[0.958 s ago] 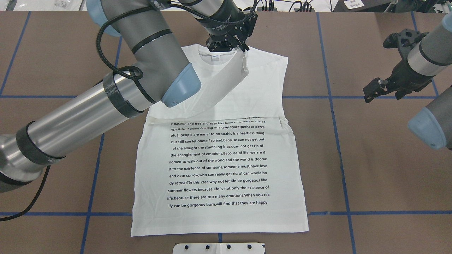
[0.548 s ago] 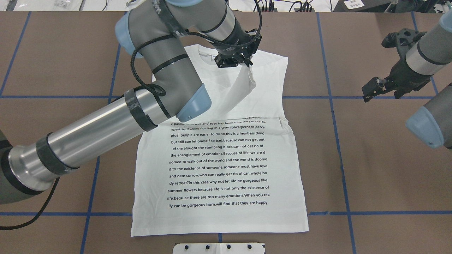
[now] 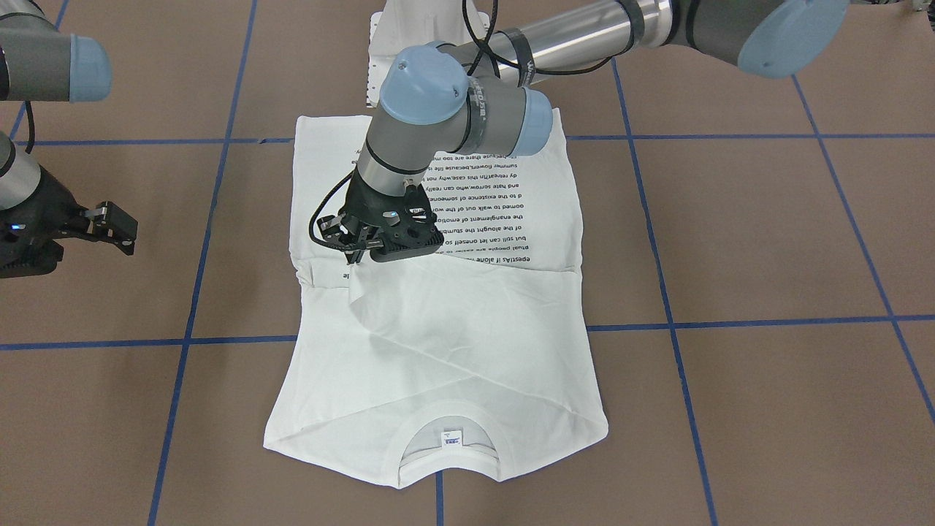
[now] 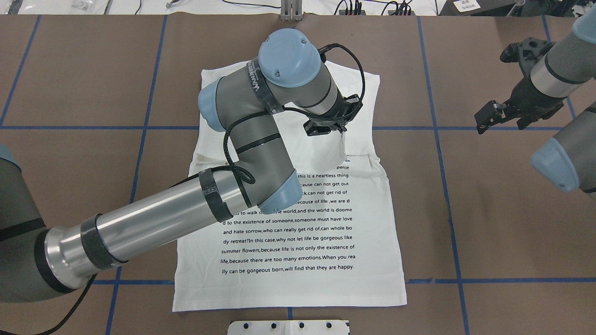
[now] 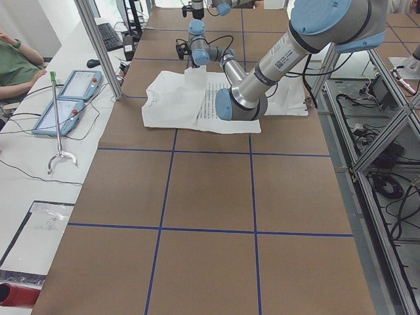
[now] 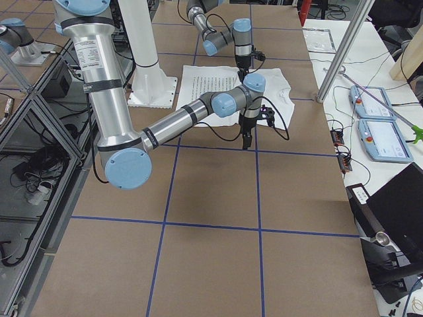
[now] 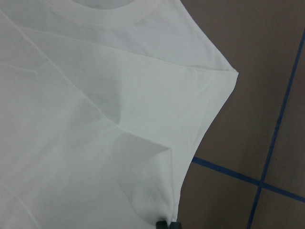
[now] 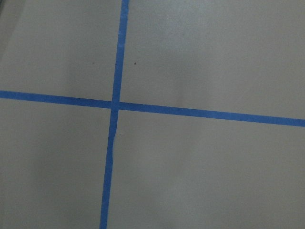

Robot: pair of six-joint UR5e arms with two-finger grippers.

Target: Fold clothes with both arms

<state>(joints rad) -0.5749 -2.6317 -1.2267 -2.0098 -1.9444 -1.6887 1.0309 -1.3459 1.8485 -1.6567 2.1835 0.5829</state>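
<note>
step: sleeve fold-in, held aloft | left gripper clamped tight on sleeve of T-shirt | next: called for laying flat rightward — then release (right gripper parted, empty)

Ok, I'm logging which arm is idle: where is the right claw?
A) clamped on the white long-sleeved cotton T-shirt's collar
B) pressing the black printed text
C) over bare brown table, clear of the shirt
C: the right claw hangs over the brown table beside the white long-sleeved cotton T-shirt, touching no cloth.
</note>
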